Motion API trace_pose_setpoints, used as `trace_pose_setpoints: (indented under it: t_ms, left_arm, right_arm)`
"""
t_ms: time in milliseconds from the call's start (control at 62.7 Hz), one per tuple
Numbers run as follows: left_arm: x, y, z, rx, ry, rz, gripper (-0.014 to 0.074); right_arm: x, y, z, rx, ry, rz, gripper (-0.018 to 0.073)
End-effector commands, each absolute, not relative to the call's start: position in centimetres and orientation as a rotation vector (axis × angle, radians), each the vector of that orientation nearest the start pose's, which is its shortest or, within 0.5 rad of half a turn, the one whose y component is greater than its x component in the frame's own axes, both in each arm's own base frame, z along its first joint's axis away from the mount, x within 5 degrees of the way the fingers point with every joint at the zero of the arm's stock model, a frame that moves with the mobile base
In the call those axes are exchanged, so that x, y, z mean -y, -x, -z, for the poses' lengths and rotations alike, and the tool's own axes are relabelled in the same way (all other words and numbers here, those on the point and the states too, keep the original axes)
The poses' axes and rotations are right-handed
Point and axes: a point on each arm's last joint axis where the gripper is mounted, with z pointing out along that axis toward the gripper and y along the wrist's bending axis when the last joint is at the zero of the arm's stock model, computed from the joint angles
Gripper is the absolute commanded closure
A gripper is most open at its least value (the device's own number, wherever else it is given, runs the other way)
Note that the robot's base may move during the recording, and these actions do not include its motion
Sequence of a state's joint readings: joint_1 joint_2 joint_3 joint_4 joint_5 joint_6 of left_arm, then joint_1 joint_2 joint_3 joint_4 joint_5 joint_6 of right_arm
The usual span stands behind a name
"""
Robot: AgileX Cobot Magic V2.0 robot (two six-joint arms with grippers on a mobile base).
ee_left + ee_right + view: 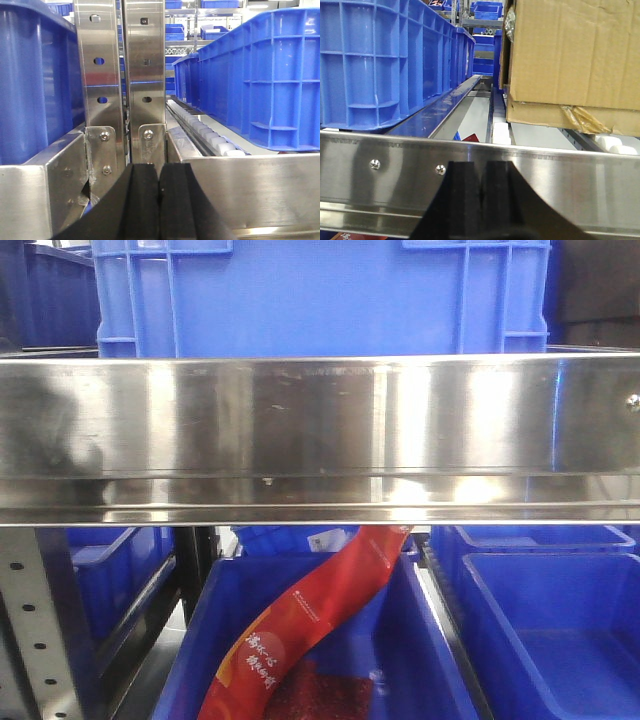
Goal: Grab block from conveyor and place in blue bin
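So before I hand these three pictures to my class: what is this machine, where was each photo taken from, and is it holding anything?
It is a two-armed robot on a rolling base, facing a roller conveyor. The front picture looks straight at a steel rail, with a blue crate above and a blue bin below holding a red packet. The other two pictures come from cameras on the wrists. The left claw shows as black fingers pressed together, empty, in front of steel posts. The right claw is also shut and empty, looking over the rail at white rollers and a cardboard box. No block shows anywhere.
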State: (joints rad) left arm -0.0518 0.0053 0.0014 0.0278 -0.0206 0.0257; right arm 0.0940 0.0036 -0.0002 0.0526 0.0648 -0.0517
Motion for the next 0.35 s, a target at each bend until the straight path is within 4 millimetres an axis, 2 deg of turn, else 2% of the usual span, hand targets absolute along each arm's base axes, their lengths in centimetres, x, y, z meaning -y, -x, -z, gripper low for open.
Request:
trace_pose_setpoints:
  t_ms: [0,335]
  left_arm:
    - [0.32,-5.56,-21.71,-1.439,-0.073,0.011,0.0707]
    - [0.32,-5.56,-21.71,-1.439,-0.073,0.011,0.0707]
  right_arm:
    - [-0.52,-5.62,-20.85,-1.534,0.073,-0.069,0.0722]
    - [-0.52,-5.62,-20.85,-1.534,0.073,-0.069,0.0722]
